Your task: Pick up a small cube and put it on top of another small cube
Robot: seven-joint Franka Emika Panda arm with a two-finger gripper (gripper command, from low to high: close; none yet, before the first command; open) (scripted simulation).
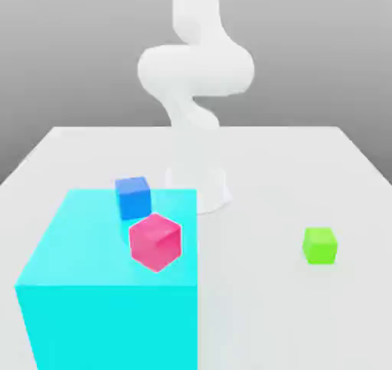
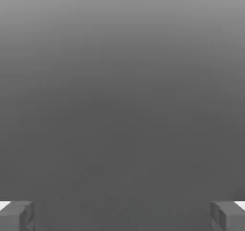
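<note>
The small cubes are in the exterior view. My gripper [image 2: 122,216] is open in the hand view, its two grey fingertips [image 2: 17,215] standing far apart with nothing between them and only a plain grey background ahead. In the exterior view the white arm [image 1: 195,70] rises at the back of the table, high above the objects. A crimson-pink cube [image 1: 155,242] shows against the top of a large cyan block [image 1: 107,315]. A blue cube [image 1: 133,197] sits at that block's far edge; I cannot tell whether it rests on it or behind it.
A green cube [image 1: 319,245] lies alone on the white table [image 1: 291,177] toward the exterior view's right. The big cyan block fills the near corner on the exterior view's left. The arm's base [image 1: 207,185] stands just behind it.
</note>
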